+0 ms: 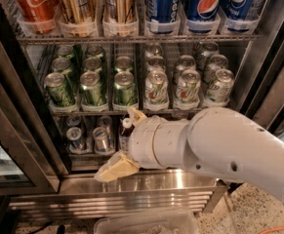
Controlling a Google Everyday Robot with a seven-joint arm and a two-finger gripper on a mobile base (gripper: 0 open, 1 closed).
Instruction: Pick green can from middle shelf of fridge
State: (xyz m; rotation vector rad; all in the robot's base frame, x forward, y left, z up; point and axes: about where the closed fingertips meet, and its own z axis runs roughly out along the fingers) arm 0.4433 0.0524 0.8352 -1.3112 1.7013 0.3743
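Observation:
Several dark green cans stand in three lanes on the left half of the middle shelf [83,113]; the front ones are at left [59,88], centre [92,87] and right [125,87]. White cans [187,87] fill the right half. My gripper [123,143] is below that shelf, in front of the lower rack of the fridge [146,186]. Its cream fingers are spread: one fingertip [134,115] reaches the middle shelf's front edge under the rightmost green lane, the other [112,168] hangs over the steel base. It is open and holds nothing. The white arm enters from the right.
Red, gold and blue cans [207,4] fill the rack above. Small bottles and cans [100,139] stand on the lower rack, partly behind my gripper. A dark door frame [14,130] stands at the left. A clear plastic bin [146,224] lies on the floor below.

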